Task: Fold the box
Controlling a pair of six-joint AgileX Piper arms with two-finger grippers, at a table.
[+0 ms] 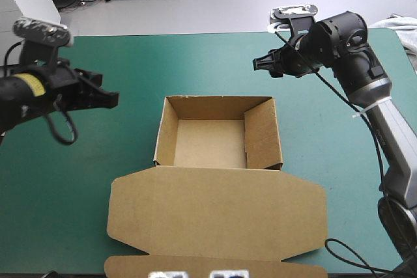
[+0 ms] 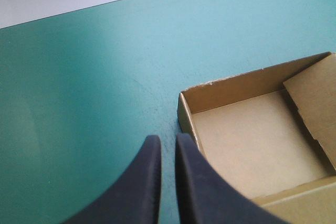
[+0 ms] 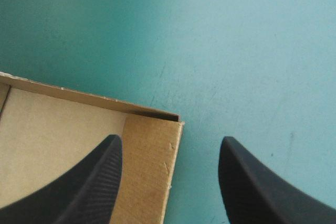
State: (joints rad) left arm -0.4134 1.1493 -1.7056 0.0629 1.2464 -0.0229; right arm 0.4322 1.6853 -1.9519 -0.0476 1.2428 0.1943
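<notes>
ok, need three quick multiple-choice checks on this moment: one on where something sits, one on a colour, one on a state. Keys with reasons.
1. Where is the lid of the box?
A. flat on the table, on the near side of the tray
B. upright at the far wall
C. down over the tray

2. What colour is the table cover?
A. red
B. teal-green
C. white

3. What state is the right gripper in?
A. shut on the box
B. open
C. shut, holding nothing

Answers:
1 A, the high view shows the lid spread flat toward the near edge.
2 B, the cover is teal-green in every view.
3 B, its fingers stand wide apart in its wrist view.
</notes>
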